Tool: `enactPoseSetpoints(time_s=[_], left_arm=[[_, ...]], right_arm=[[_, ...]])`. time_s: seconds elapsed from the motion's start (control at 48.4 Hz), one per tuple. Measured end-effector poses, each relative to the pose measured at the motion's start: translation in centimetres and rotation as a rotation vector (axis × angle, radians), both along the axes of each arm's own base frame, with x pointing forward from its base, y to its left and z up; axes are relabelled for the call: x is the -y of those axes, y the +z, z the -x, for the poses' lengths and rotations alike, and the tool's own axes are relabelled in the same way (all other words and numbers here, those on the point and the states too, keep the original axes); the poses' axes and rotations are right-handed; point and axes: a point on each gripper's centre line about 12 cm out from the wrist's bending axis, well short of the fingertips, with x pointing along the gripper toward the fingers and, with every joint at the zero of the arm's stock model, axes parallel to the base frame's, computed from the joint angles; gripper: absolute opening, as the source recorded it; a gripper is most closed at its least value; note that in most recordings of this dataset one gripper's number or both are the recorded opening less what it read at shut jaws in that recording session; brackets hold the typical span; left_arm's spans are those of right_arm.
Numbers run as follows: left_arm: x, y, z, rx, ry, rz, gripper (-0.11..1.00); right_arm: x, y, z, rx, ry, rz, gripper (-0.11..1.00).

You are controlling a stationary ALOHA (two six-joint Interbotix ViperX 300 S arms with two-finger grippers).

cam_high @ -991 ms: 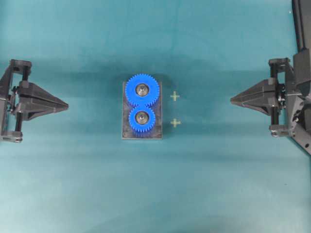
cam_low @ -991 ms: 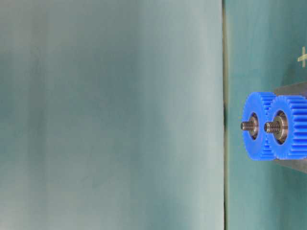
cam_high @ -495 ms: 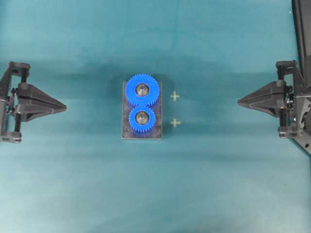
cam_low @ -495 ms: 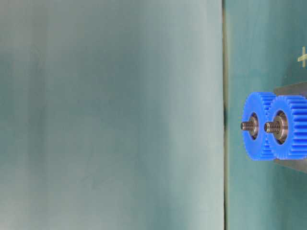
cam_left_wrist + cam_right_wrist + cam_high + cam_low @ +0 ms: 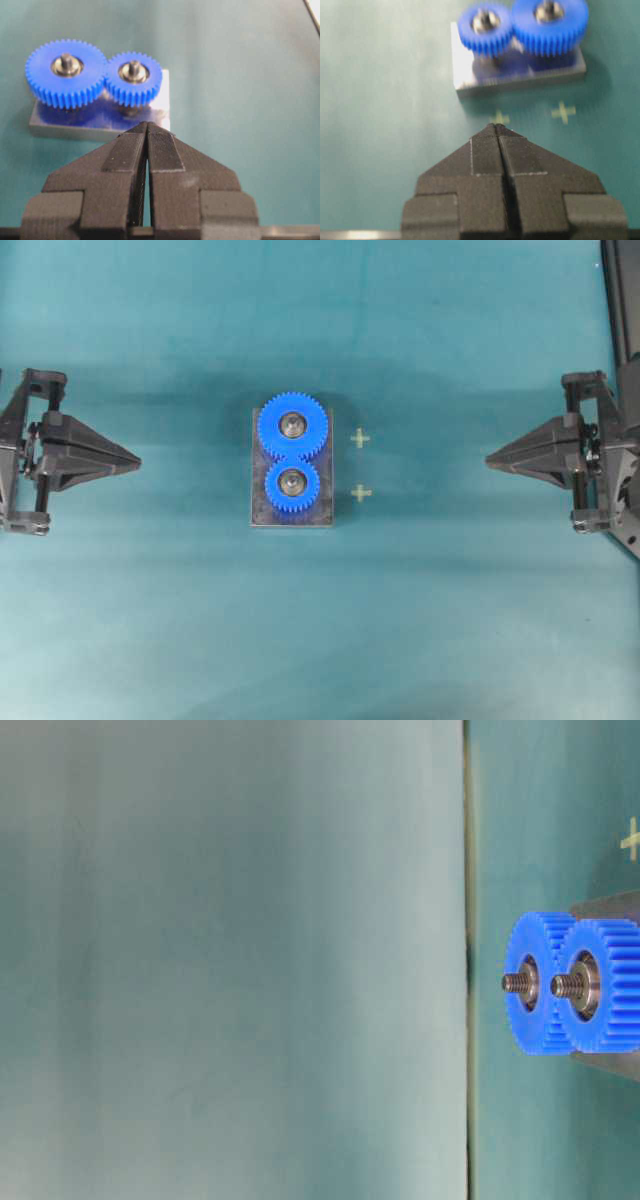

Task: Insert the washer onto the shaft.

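Your left gripper [image 5: 136, 459] is sitting at the far left edge of the teal table [image 5: 180, 620] with its fingers pressed together and nothing between them; the left wrist view is showing the two ribbed pads [image 5: 162, 150] meeting at the tip. Your right gripper [image 5: 490, 460] is sitting at the far right edge, likewise clenched on nothing, its tip pointing toward the middle. Both are staying well apart from the metal base plate [image 5: 258, 490] lying at the table's centre. On that plate the larger blue gear [image 5: 292, 426] is standing farther from you in the overhead view and the smaller blue gear [image 5: 292, 486] nearer, their teeth meshing. Each gear is riding on a threaded shaft [image 5: 514, 982] that is poking up through a metal hub, as the table-level view is showing. Two pale cross marks [image 5: 360, 439] are lying on the table just beside the plate, on the side toward your right gripper. You are not going to find the washer in any of these views; I cannot tell where it is.
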Motion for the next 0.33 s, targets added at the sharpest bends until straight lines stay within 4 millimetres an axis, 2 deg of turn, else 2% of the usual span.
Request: enactPoseSetpoints(time_s=[0.33], left_arm=[[-0.09,-0.74,-0.67,-0.038,0.006,0.002,0.00]], right_arm=[[-0.16,-0.03,-0.47,-0.018,0.008,0.004,-0.01]])
